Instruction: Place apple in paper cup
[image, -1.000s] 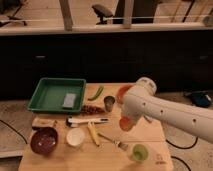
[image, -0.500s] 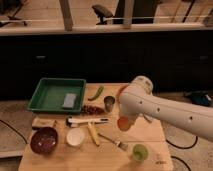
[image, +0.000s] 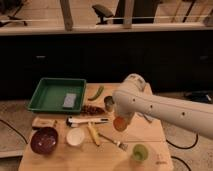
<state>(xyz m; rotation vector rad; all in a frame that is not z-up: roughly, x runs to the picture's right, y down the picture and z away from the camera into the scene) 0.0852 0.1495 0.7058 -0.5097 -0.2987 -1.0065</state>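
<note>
Pincer (image: 123, 116) sits at the low end of the white arm (image: 162, 107), over the mid-right of the surface (image: 95, 159). It's mostly hidden behind the wrist, so can't tell if it's spread, pressed together or pinching. The apple (image: 120, 124) is right under it, touching or nearly so, and in this view lies over the wood a bit right of centre. Whether it hangs clear of the surface or rests on it I can't say.

Change vs a sec ago: apple and wrist have both slid a little left, together, w/ no visible drop. My read: apple is prob. still being carried, transport leg under way, not a release.

Paper cup (image: 76, 136) is further left and slightly nearer the front edge, upright, mouth up, nothing in it. Well apart from the apple. A yellow banana-like item (image: 93, 134) lies between them, just beside the cup. A fork (image: 116, 142) lies below the apple.

Other stuff: metal cup (image: 108, 104) just left of the wrist, green cup (image: 139, 152) front right, dark bowl (image: 44, 140) far left, green tray (image: 50, 102) at the back left.

Task prob. about halfway: apple not yet over the cup. Next needs more leftward travel, centring over the rim, then letting go. Risk: the cup looks only a bit wider than the apple, so a small offset could tip it.
</note>
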